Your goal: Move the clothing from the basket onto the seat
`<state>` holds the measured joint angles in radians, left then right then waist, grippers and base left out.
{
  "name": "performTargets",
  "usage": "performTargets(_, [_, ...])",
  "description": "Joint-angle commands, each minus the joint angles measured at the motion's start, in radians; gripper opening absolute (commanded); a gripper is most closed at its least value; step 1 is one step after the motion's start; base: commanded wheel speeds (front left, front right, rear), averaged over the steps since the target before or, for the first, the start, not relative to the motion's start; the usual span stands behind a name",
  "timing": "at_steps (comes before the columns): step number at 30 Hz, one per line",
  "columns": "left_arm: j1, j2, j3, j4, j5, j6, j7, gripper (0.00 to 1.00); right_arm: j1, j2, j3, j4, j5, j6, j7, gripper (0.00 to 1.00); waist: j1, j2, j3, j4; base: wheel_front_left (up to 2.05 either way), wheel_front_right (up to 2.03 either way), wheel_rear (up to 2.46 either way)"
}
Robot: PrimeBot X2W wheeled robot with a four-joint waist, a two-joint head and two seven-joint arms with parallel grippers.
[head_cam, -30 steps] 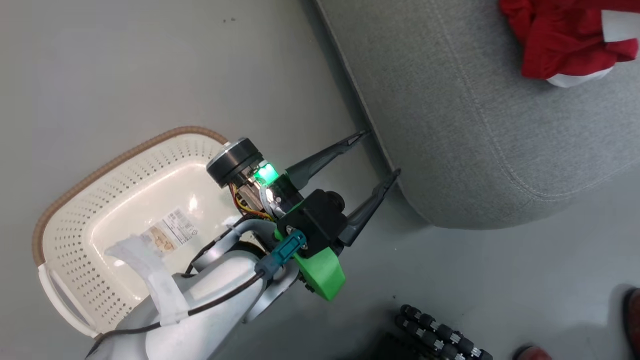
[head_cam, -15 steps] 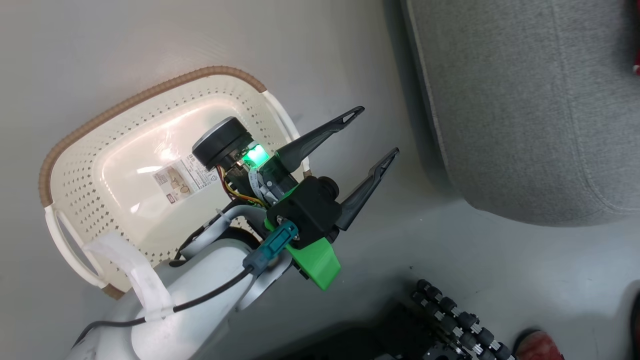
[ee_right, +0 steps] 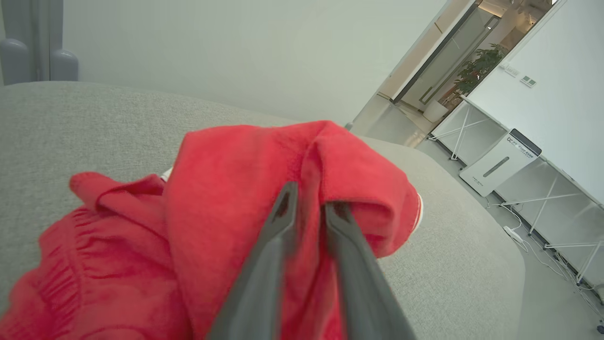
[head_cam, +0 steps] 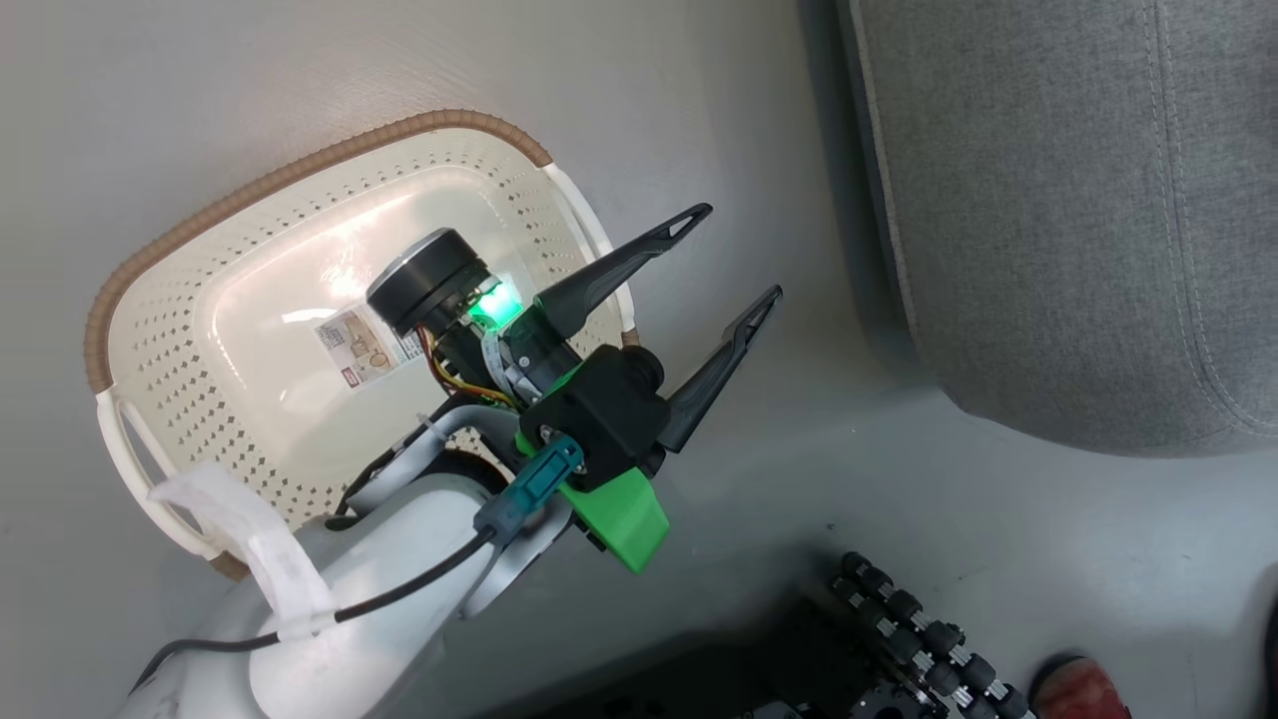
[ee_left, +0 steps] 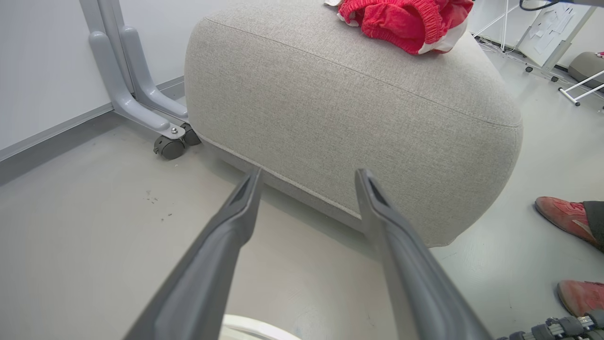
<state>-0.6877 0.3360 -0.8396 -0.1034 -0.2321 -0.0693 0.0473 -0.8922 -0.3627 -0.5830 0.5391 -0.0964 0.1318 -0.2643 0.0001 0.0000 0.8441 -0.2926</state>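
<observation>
The cream perforated basket (head_cam: 200, 330) sits on the floor at the left with just a paper label (head_cam: 361, 345) on its bottom. My left gripper (head_cam: 734, 255) hangs open and holding nothing over the floor between the basket's right handle and the grey seat (head_cam: 1058, 220). In the left wrist view that gripper (ee_left: 309, 172) points at the seat's (ee_left: 354, 118) lower side. Red clothing (ee_left: 401, 19) lies on top of the seat. My right gripper (ee_right: 311, 198) is opening at a raised fold of the red clothing (ee_right: 226, 198), above the seat (ee_right: 71, 123).
A person's red shoes (ee_left: 564, 215) stand on the floor right of the seat. A grey wheeled stand (ee_left: 141, 99) is behind the seat's left corner. My black roller base (head_cam: 909, 629) sits at the lower right. Shelving and a white appliance (ee_right: 500, 163) stand far off.
The head camera has swung left, so the whole basket shows now and the red clothing has left that view. My left gripper stays open in about the same pose.
</observation>
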Motion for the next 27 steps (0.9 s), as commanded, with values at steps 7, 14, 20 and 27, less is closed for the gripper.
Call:
performTargets(7, [-0.007, -0.009, 0.009, 0.019, -0.003, 0.028, -0.038, 1.0, 0.101, 0.068, -0.012, -0.115, -0.03, -0.002, 0.0, 1.0, -0.0001, 0.0, -0.069, 0.001, 0.0, 0.0, 0.0])
performTargets(14, [0.075, -0.06, 0.053, 0.117, -0.082, 0.068, -0.172, 1.0, 0.269, 0.151, 0.097, -0.27, -0.029, -0.002, 0.0, 1.0, -0.0001, 0.0, -0.231, 0.045, 0.0, 0.0, 0.0])
performTargets(20, [0.205, -0.108, 0.12, 0.281, -0.191, 0.104, -0.288, 1.0, 0.45, 0.242, 0.279, -0.3, -0.038, -0.002, 0.0, 1.0, -0.0001, 0.0, -0.439, 0.131, 0.0, 0.0, 0.0])
performTargets(27, [0.345, -0.161, 0.236, 0.362, -0.222, 0.121, -0.313, 1.0, 0.625, 0.294, 0.469, -0.24, 0.006, -0.002, 0.0, 1.0, -0.0001, 0.0, -0.616, 0.228, 0.0, 0.0, 0.0])
